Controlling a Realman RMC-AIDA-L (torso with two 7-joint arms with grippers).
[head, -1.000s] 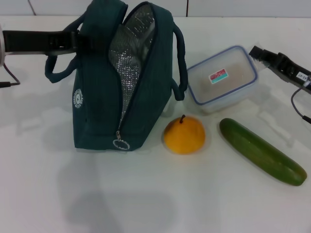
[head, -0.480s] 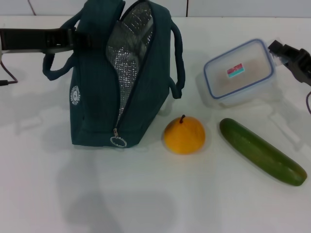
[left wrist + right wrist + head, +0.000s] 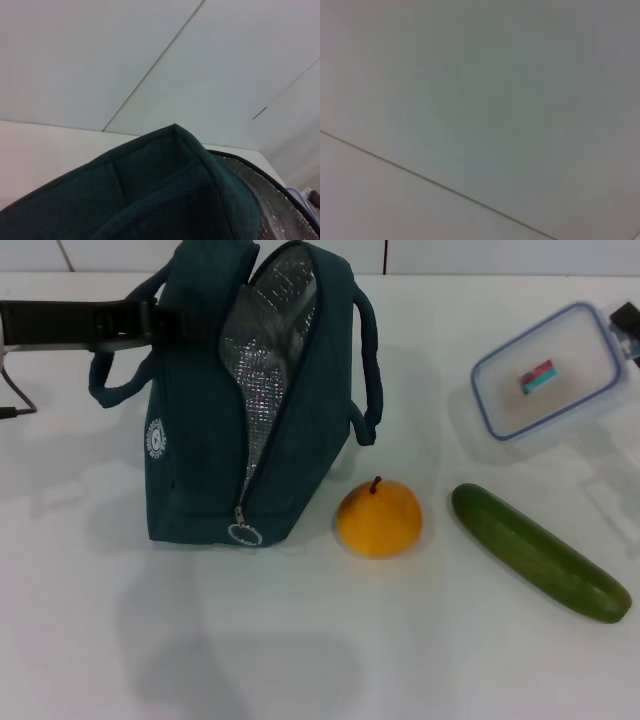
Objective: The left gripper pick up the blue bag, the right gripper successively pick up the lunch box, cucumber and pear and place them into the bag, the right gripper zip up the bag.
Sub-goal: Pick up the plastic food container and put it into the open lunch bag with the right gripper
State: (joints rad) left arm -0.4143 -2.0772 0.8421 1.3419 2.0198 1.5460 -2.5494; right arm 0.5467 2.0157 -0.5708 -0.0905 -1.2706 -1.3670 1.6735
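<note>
One item moved: lunch box (image 3: pixel 552 372) has gone up and right, away from the blue bag (image 3: pixel 250 400), now tilted off the worktop (image 3: pixel 300 640) at frame edge. Right end effector (image 3: pixel 628 322) barely in view beside it; probably gripping, can't tell. Left end effector (image 3: pixel 150 322) at bag's handle, grip unclear. Pear (image 3: pixel 379 519) and cucumber (image 3: pixel 540 552) untouched right of bag. Looks like lift done, transfer next.

Black left arm (image 3: pixel 60 323) with thin dark cable; black right claw (image 3: pixel 628 320).
</note>
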